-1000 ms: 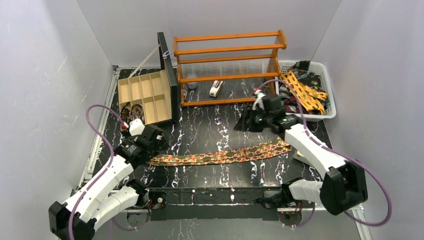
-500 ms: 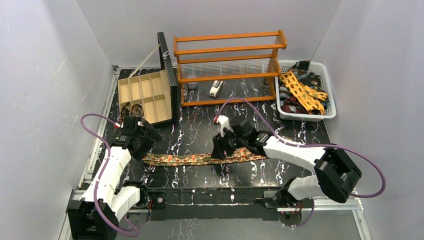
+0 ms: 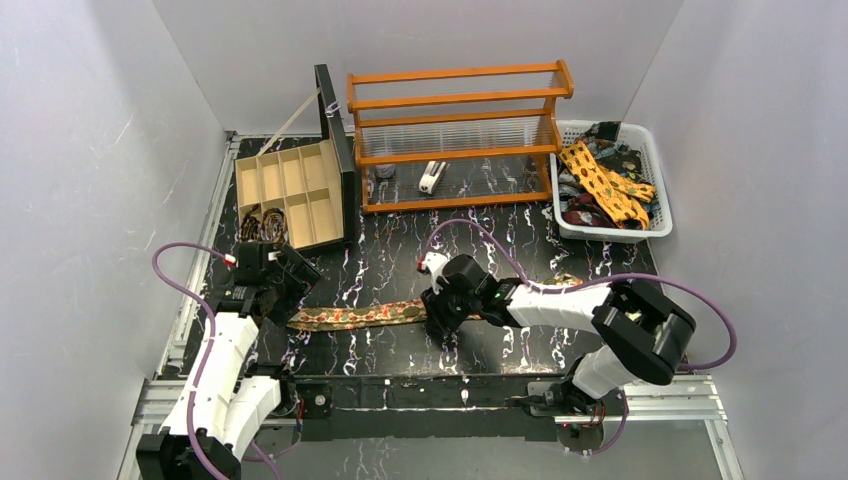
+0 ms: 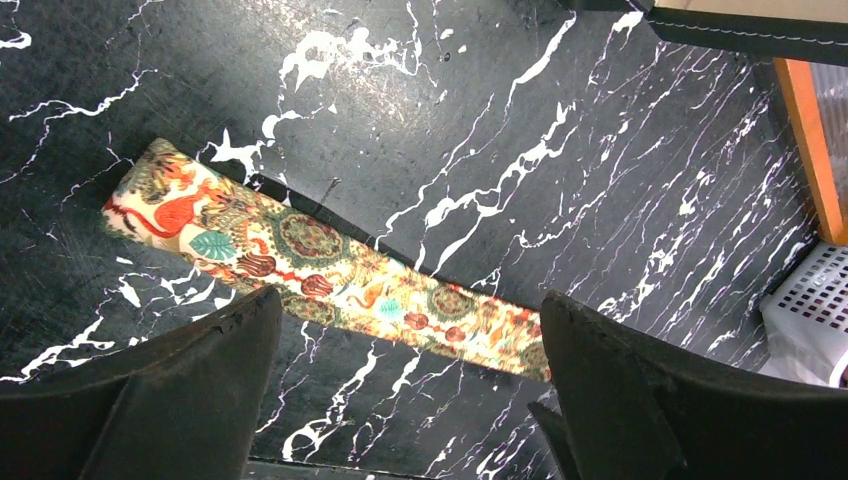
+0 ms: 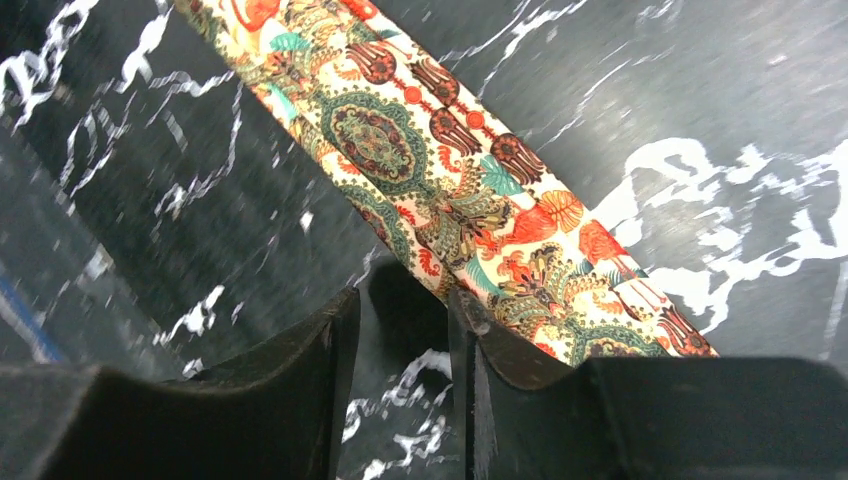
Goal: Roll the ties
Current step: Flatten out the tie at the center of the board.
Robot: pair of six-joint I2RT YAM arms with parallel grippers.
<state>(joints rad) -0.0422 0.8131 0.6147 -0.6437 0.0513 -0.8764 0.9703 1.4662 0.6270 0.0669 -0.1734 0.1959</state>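
One tie (image 3: 360, 316), cream with red, orange and green motifs, lies flat across the near part of the black marble table (image 3: 400, 260). My right gripper (image 3: 437, 318) is down at the strip's middle. In the right wrist view the right gripper (image 5: 402, 295) shows a narrow gap with only table between the fingers, and the right fingertip (image 5: 470, 320) rests on the tie's edge (image 5: 440, 170). My left gripper (image 3: 297, 278) hangs wide open over the tie's left end (image 4: 300, 255), touching nothing. In its own view the left gripper (image 4: 410, 300) has the strip passing between its spread fingers.
An open wooden compartment box (image 3: 290, 190) at back left holds coiled ties (image 3: 262, 222). An orange wooden rack (image 3: 455, 130) stands at the back centre. A white basket (image 3: 662, 200) at back right is full of loose ties (image 3: 605, 185).
The right arm has swung from near the basket down to the tie's middle, and its jaws have narrowed. The left arm has stayed nearly in place. The tie has shifted slightly left.
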